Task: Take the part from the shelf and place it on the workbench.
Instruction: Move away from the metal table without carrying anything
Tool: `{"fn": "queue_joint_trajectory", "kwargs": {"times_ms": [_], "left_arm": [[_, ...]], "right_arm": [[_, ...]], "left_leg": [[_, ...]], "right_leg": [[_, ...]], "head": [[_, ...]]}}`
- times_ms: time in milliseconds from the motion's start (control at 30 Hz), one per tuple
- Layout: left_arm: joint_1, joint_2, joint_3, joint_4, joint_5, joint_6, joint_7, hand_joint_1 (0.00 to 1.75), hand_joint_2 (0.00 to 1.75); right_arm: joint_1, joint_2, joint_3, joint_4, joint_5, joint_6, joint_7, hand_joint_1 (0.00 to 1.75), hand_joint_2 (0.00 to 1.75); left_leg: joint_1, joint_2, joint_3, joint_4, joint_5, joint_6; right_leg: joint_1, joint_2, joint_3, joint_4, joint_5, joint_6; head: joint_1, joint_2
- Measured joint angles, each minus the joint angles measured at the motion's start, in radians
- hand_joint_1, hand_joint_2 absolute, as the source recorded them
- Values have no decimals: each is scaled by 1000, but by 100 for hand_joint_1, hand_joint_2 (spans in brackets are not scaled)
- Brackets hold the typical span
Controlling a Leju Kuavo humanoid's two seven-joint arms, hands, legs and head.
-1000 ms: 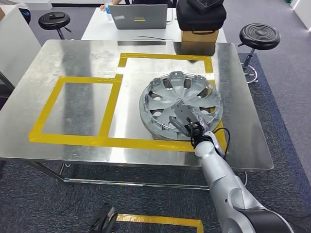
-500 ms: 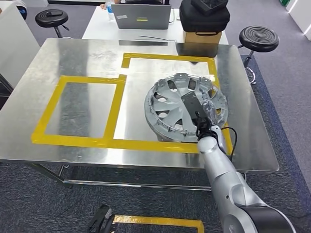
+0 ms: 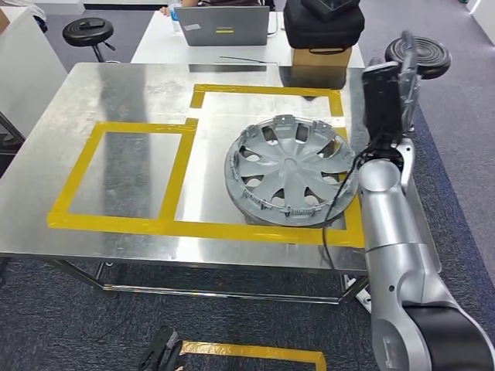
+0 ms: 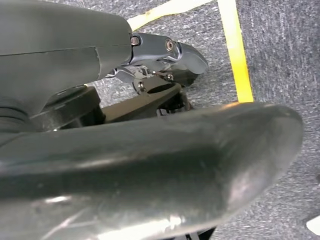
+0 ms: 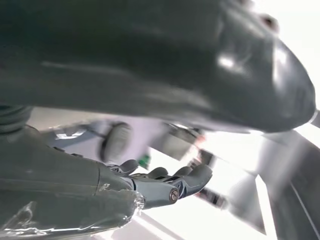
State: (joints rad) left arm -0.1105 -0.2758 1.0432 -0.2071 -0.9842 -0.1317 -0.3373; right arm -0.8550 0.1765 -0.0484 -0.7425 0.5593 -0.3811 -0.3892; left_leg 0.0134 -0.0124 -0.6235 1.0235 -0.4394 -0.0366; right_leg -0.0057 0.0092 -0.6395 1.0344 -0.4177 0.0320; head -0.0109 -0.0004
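The part, a silver-grey hubcap [image 3: 290,168], lies flat on the metal workbench [image 3: 134,93], inside the right yellow tape frame. My right hand [image 3: 387,93] is raised above the bench's right edge, clear of the hubcap, and holds nothing. In the blurred right wrist view its dark fingers [image 5: 170,182] are stretched out with nothing between them. My left hand [image 3: 162,352] hangs low by the floor. In the left wrist view its fingers [image 4: 166,55] are extended over the grey carpet and hold nothing.
A second yellow tape frame [image 3: 82,166] marks the bench's left half. Behind the bench a white table carries a laptop [image 3: 222,25] and a black bag [image 3: 322,22] on a cardboard box [image 3: 321,56]. Black stools [image 3: 87,32] [image 3: 429,54] stand at both far corners. Yellow tape [image 3: 250,352] marks the floor.
My right hand has let go of the hubcap and swung up and to the right. The hubcap now lies flat on the bench.
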Motion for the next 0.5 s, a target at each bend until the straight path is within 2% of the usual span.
{"fn": "queue_joint_trajectory", "kwargs": {"times_ms": [67,133,167,200,233,300,333,400,500], "left_arm": [[3,-1,4,0,6,11,-12,0,175],[6,-1,10,0,12,18,-22,0,175],[9,-1,13,0,16,21,-25,0,175],[11,-1,17,0,20,24,-29,0,175],[12,0,20,0,25,26,-32,0,175],[12,0,27,0,32,31,-38,0,175],[12,0,31,0,35,32,-41,0,175],[11,0,37,0,41,35,-45,0,175],[13,-5,48,0,55,46,-55,0,175]], "right_arm": [[61,-3,39,-184,-58,-19,10,0,0],[151,-10,91,-384,-96,-48,19,0,0],[202,-16,117,-478,-115,-67,16,0,0],[253,-21,143,-568,-132,-89,6,0,0],[302,-26,169,-652,-147,-114,-11,0,0],[397,-34,221,-818,-161,-166,-54,0,0],[440,-38,248,-892,-164,-192,-76,0,0],[523,-46,296,-1020,-171,-238,-122,0,0],[659,-52,367,-1172,-179,-288,-198,0,0]], "left_leg": [[0,2,-31,70,-50,-8],[-1,3,-86,195,-111,-13],[-1,3,-106,240,-123,-13],[-1,3,-112,253,-117,-12],[-1,3,-100,230,-93,-10],[-2,3,-39,113,-29,-4],[-2,3,-8,53,-12,0],[-3,1,24,-8,-6,8],[-1,-2,30,-16,-8,25]], "right_leg": [[-4,-1,2,-5,2,-9],[-3,-1,4,-5,0,-14],[-2,-1,5,-5,-1,-15],[-1,-1,6,-5,-2,-16],[-1,0,7,-5,-3,-16],[0,0,12,-4,-5,-12],[2,1,12,-3,-8,-9],[6,3,13,-3,-10,1],[4,1,13,1,-19,17]], "head": [[-4,0],[-6,0],[-6,0],[-6,0],[-6,0],[-6,0],[-5,0],[-5,0],[-3,0]]}}
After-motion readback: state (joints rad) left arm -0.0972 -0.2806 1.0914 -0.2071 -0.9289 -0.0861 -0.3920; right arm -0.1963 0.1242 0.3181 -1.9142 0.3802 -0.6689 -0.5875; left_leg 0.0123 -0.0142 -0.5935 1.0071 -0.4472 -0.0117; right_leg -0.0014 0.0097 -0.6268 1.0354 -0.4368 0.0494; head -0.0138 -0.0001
